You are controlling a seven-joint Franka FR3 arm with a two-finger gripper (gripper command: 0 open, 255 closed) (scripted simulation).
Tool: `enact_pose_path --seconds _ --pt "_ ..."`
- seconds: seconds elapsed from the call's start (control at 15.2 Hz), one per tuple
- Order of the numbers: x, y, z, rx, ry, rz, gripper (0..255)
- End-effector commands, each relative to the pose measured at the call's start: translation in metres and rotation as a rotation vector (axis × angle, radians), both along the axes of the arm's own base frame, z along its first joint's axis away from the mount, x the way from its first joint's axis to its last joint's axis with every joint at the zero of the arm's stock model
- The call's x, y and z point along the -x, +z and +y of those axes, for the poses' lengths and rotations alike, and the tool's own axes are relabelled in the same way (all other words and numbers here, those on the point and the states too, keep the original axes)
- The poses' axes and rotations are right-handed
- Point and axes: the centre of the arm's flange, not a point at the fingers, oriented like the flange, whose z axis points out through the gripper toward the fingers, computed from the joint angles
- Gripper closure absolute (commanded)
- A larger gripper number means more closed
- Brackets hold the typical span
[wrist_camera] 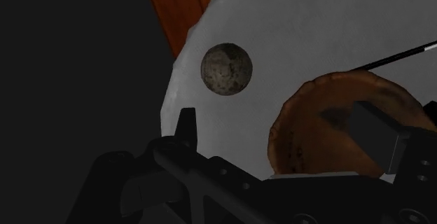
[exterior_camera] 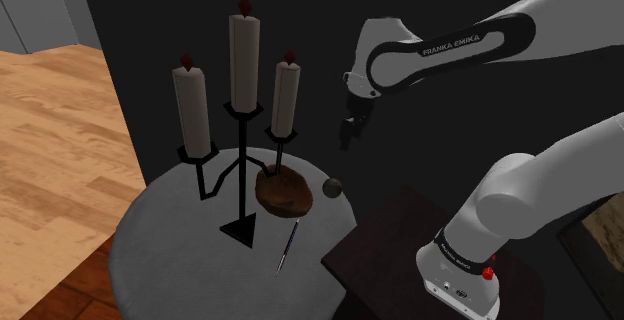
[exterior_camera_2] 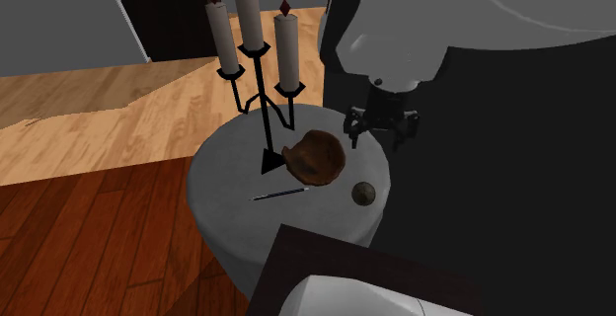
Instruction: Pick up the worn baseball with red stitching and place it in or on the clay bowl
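Gripper [exterior_camera: 348, 133] is empty, fingers spread, hanging off to the side of the brown bowl [exterior_camera: 285, 191]. I read that as pre-grasp staging. The dingy baseball [exterior_camera: 332, 186] sits on the round table [exterior_camera: 170, 258] just beside the bowl, on the side away from the candle stand, so the carry looks short.

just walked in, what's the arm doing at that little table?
The white Franka arm's gripper hangs open above the round grey table and holds nothing. The ball, dull and mottled, sits on the table near its edge, beside the brown bowl but apart from it. A three-candle holder and a pen share the table. The ball is not yet picked up.
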Motion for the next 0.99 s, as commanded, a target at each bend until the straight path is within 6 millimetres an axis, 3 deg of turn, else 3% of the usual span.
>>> enact_pose_path --seconds 0.0,0.66,0.92 --pt "-0.008 -0.026 0.003 0.007 0.019 0.016 0" --pt "-0.037 -0.158 0.009 0.046 0.105 0.1 0" --pt "-0.036 -0.181 0.008 0.048 0.11 0.104 0"
